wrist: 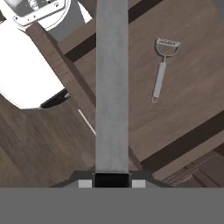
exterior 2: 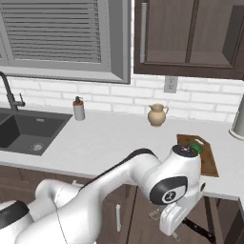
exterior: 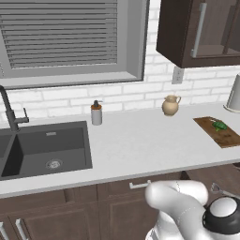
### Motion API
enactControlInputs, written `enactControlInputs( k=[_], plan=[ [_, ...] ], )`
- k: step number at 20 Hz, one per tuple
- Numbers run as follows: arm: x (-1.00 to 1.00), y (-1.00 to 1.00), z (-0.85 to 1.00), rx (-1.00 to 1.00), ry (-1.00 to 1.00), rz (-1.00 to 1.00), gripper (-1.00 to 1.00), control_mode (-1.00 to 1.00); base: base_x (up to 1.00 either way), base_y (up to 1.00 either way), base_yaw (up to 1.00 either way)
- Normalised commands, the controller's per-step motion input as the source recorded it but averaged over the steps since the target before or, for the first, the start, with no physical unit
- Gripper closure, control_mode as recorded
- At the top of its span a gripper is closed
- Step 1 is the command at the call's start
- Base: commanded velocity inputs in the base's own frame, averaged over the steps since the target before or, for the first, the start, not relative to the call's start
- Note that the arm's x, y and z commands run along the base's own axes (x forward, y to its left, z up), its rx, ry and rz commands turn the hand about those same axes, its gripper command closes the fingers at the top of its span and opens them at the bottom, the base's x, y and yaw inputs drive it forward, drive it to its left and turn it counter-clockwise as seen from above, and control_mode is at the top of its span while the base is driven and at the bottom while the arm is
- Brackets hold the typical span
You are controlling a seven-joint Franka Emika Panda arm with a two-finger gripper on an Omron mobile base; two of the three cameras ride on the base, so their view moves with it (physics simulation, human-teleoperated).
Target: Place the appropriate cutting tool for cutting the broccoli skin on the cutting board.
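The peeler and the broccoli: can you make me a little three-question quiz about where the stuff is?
1. True or false: the broccoli lies on the cutting board.
2. Pick one. In the hand view, the peeler lies: A) on the cutting board; B) on a brown wooden surface; C) in the sink.
3. Fill the gap: on the counter, between the soap bottle and the cutting board, stands a small tan ____.

Key: 1 true. 2 B. 3 jug.
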Motion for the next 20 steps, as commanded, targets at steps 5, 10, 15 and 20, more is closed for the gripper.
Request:
enactControlInputs(
  k=[5, 10, 15, 20],
  plan=[
    [0.72, -0.27, 0.49, 0.07, 0.0, 0.0, 1.0, -1.0, 0.0, 0.0, 0.0],
    [0.87, -0.25, 0.46, 0.07, 0.0, 0.0, 1.0, -1.0, 0.0, 0.0, 0.0],
    [0.81, -0.3, 0.05, 0.05, 0.0, 0.0, 1.0, -1.0, 0.0, 0.0, 0.0],
    [0.89, -0.37, -0.08, 0.03, 0.0, 0.0, 1.0, -1.0, 0.0, 0.0, 0.0]
  ],
)
